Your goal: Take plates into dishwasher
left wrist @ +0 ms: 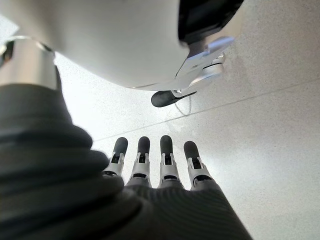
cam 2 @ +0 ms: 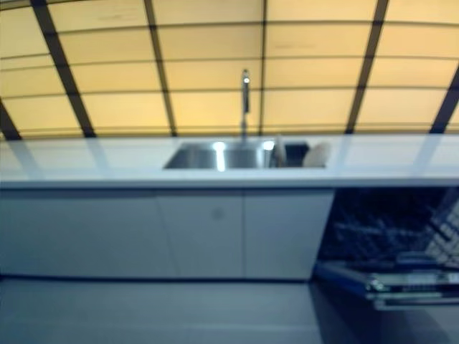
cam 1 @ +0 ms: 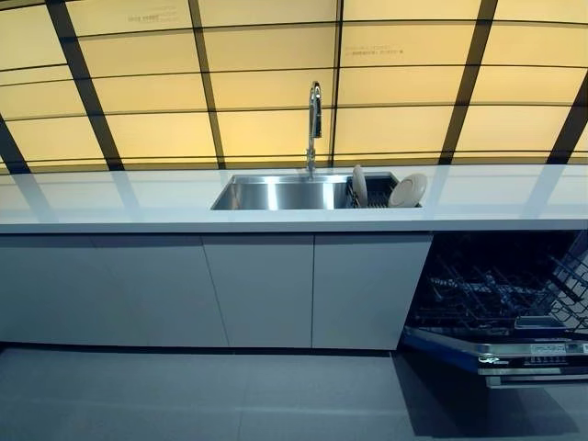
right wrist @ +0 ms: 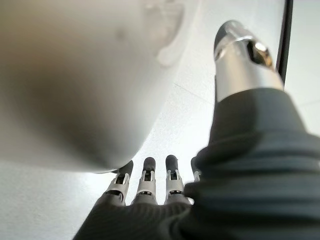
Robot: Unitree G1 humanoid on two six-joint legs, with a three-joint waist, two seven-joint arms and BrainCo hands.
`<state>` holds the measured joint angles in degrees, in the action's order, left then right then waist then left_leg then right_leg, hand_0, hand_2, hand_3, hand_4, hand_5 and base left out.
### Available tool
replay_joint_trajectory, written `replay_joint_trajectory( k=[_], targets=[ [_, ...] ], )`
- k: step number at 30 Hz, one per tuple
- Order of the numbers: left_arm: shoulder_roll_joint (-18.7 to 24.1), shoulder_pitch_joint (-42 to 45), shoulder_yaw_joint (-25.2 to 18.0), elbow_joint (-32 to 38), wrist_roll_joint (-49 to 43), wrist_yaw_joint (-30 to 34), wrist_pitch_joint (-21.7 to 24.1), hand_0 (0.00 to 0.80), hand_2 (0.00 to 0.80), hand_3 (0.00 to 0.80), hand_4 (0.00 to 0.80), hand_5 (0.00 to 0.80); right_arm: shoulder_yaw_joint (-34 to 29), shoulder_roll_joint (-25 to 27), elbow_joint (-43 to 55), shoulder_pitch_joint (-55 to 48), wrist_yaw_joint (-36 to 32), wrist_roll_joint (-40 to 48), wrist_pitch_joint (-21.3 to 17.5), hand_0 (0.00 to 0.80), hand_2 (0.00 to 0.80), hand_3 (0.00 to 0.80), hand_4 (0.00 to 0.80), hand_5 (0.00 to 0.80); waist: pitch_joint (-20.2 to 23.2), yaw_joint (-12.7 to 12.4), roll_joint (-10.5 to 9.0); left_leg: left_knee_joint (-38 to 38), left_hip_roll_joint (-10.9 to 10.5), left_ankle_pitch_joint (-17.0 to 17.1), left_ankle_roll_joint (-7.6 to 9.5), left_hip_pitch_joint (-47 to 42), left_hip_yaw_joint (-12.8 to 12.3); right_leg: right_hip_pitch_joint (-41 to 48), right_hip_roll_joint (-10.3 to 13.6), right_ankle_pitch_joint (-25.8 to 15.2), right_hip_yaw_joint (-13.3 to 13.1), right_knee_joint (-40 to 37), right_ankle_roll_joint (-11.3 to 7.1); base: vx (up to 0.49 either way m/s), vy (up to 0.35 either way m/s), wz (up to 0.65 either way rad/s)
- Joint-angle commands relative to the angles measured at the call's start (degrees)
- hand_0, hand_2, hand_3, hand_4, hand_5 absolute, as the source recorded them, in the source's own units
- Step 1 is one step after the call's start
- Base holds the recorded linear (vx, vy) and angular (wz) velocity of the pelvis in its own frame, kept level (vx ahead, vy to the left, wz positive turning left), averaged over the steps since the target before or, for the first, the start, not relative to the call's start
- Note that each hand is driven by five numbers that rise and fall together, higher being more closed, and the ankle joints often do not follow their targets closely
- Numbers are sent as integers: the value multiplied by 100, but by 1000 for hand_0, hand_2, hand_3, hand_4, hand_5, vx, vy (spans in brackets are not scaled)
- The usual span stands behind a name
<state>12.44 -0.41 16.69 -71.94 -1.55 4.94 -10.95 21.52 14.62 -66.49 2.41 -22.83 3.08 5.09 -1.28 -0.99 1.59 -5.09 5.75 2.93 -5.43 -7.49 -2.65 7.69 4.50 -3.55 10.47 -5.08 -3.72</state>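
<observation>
Kitchen wall of yellow panels (cam 1: 276,92) crossed by dark strips, running behind a long white countertop (cam 1: 110,197). Grey floor (cam 1: 184,395) lying below the pale cabinet fronts (cam 1: 262,289). Steel sink (cam 1: 276,193) sitting sunk into the countertop, with a tall tap (cam 1: 314,119) standing at its back edge. Dish rack (cam 1: 375,198) occupying the right end of the sink. Two plates standing in that rack: one plate (cam 1: 359,185) nearly edge-on at the left of the rack, the other plate (cam 1: 408,190) leaning at the right, face showing. Both plates sitting apart from each other. Dishwasher (cam 1: 501,294) standing open under the countertop at the right, well apart from the plates, its door (cam 1: 514,354) hanging down and its dark wire basket (cam 1: 496,289) showing inside. No plate showing in the basket.

Left hand (left wrist: 150,170) hanging over the floor, fingers straight and relaxed, grasping nothing. Right hand (right wrist: 145,190) likewise hanging over the floor, fingers extended and released, holding nothing. Neither hand appearing in the head views.
</observation>
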Motion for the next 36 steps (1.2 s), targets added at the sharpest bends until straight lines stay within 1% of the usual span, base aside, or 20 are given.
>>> replay_joint_trajectory(
  k=[1, 3, 4, 5, 6, 7, 8, 9, 12, 15, 17, 18, 22, 24, 26, 28, 29, 31, 33, 36],
  targets=[
    [-1, -268, 61, -395, -338, 54, -98, 0, 0, 0, 0, 0, 318, -104, 665, 408, -313, -72, -380, 0, 0, 0, 0, 0, -271, -135, -424, 72, -658, -162, 539, -156, -90, 108, 27, -67, -216, 140, -74, 0, 0, 0],
    [58, -231, 88, -345, -315, 60, -101, 0, 0, 0, 0, 0, 436, 115, 1683, 485, -483, 98, -145, 0, 0, 0, 0, 0, -282, -132, -469, 72, -656, -170, 540, -150, -97, 93, 25, -73, -236, 144, -69, 0, 0, 0],
    [99, -177, 75, -320, -299, 60, -73, 0, 0, 0, 0, 0, 455, 313, 2483, 532, -623, 259, -41, 0, 0, 0, 0, 0, -286, -115, -501, 66, -655, -174, 538, -145, -117, 77, 25, -76, -250, 145, -65, 0, 0, 0],
    [114, -154, 60, -314, -293, 60, -55, 0, 0, 0, 0, 0, 446, 403, 2843, 541, -671, 315, 42, 0, 0, 0, 0, 0, -285, -104, -510, 63, -654, -176, 536, -143, -127, 69, 25, -76, -255, 149, -66, 4, 43, -3],
    [142, -105, 21, -315, -264, 58, -7, 0, 0, 0, 0, 0, 442, 636, 3580, 559, -725, 506, 85, 0, 0, 0, 0, 0, -280, -70, -527, 56, -654, -182, 528, -139, -155, 49, 27, -74, -270, 157, -72, 2, 52, -3],
    [150, -94, 7, -320, -246, 60, 8, 0, 0, 0, 0, 0, 442, 711, 3763, 565, -711, 598, -4, 0, 0, 0, 0, 0, -279, -55, -533, 54, -654, -183, 525, -137, -166, 41, 27, -74, -278, 159, -74, 3, 99, -5],
    [169, -67, -68, -352, -177, 69, 47, 0, 0, 0, 0, 0, 306, 981, 4702, 612, -690, 947, 80, 0, 0, 0, 0, 0, -268, 13, -555, 41, -648, -188, 511, -129, -213, -1, 36, -74, -308, 179, -90, 1, 84, -3],
    [172, -61, -95, -380, -163, 69, 74, 0, 0, 0, 0, 0, 210, 1053, 4946, 634, -730, 1042, 172, 0, 0, 0, 0, 0, -267, 34, -562, 39, -648, -192, 510, -127, -228, -14, 38, -72, -320, 188, -96, 3, 113, -2],
    [142, -18, -208, -509, -81, 27, 210, 0, 0, 0, 0, 0, -256, 1252, 5668, 748, -716, 1526, -9, 0, 0, 0, 0, 0, -268, 108, -597, 34, -643, -214, 517, -130, -305, -90, 58, -55, -371, 276, -127, 10, 76, -2],
    [127, 22, -284, -570, -30, -31, 294, 0, 0, 0, 0, 0, -729, 1346, 5912, 961, -741, 2006, -63, 0, 0, 0, 0, 0, -302, 127, -630, 55, -635, -249, 545, -133, -356, -174, 102, -19, -406, 432, -164, 12, 75, -9],
    [198, 37, -402, -650, -83, -62, 423, 0, 0, 0, 0, 0, -1217, 1375, 6027, 1313, -630, 2724, -207, 0, 0, 0, 0, 0, -400, 100, -701, 132, -643, -278, 644, -91, -386, -391, 203, -66, -487, 923, -250, 1, 54, -13],
    [204, 35, -407, -652, -88, -66, 432, 0, 0, 0, 0, 0, -1245, 1369, 6020, 1339, -630, 2744, -199, 0, 0, 0, 0, 0, -410, 94, -704, 141, -644, -277, 654, -85, -387, -417, 215, -72, -496, 995, -258, -16, 29, -12],
    [350, -33, -473, -672, -198, -51, 484, 0, 0, 0, 0, 0, -1590, 1332, 5869, 1649, -206, 2846, -473, 0, 0, 0, 0, 0, -562, 31, -662, 434, -563, -265, 781, 193, -362, -844, 368, -222, -625, 2301, -357, -48, 41, -2],
    [414, -37, -458, -684, -319, -29, 367, 0, 0, 0, 0, 0, -1712, 1524, 5895, 1687, -52, 3008, -475, 0, 0, 0, 0, 0, -590, 92, -704, 479, -614, -297, 817, 252, -278, -1057, 193, -510, -814, 2559, -388, 79, 19, -8],
    [459, -18, -430, -705, -395, -3, 317, 0, 0, 0, 0, 0, -1811, 1654, 5835, 1716, -57, 3146, -411, 0, 0, 0, 0, 0, -625, 187, -766, 479, -653, -341, 797, 164, -180, -1198, 100, -620, -875, 2351, -395, 239, -20, 8],
    [482, -15, -451, -754, -513, 27, 311, 0, 0, 0, 0, 0, -1867, 1796, 5756, 1762, -201, 3351, -309, 0, 0, 0, 0, 0, -701, 330, -844, 462, -700, -465, 792, -58, -74, -1460, 103, -819, -821, 2048, -419, 371, -75, 29],
    [492, -24, -454, -801, -570, 28, 311, 0, 0, 0, 0, 0, -1893, 1877, 5672, 1811, -251, 3433, -228, 0, 0, 0, 0, 0, -740, 434, -904, 446, -758, -553, 799, -231, 0, -1781, 103, -1055, -777, 1821, -463, 458, -114, 42],
    [477, -71, -433, -858, -621, 24, 277, 0, 0, 0, 0, 0, -1939, 2036, 5440, 1922, -166, 3470, -193, 0, 0, 0, 0, 0, -817, 613, -878, 430, -760, -707, 801, -520, 222, -2227, 75, -1297, -712, 1554, -523, 518, -116, 80],
    [459, -131, -343, -914, -611, -20, 236, 0, 0, 0, 0, 0, -2008, 2258, 5255, 2019, -13, 3570, -128, 0, 0, 0, 0, 0, -857, 807, -850, 504, -712, -910, 819, -778, 551, -2579, 89, -1438, -778, 765, -517, 527, -149, 63],
    [487, -143, -337, -892, -583, -83, 212, 0, 0, 0, 0, 0, -2091, 2372, 5305, 1980, 113, 3528, -55, 0, 0, 0, 0, 0, -913, 880, -828, 678, -628, -1143, 842, -916, 644, -2687, 149, -1589, -715, 593, -526, 314, -189, 52]
  ],
)
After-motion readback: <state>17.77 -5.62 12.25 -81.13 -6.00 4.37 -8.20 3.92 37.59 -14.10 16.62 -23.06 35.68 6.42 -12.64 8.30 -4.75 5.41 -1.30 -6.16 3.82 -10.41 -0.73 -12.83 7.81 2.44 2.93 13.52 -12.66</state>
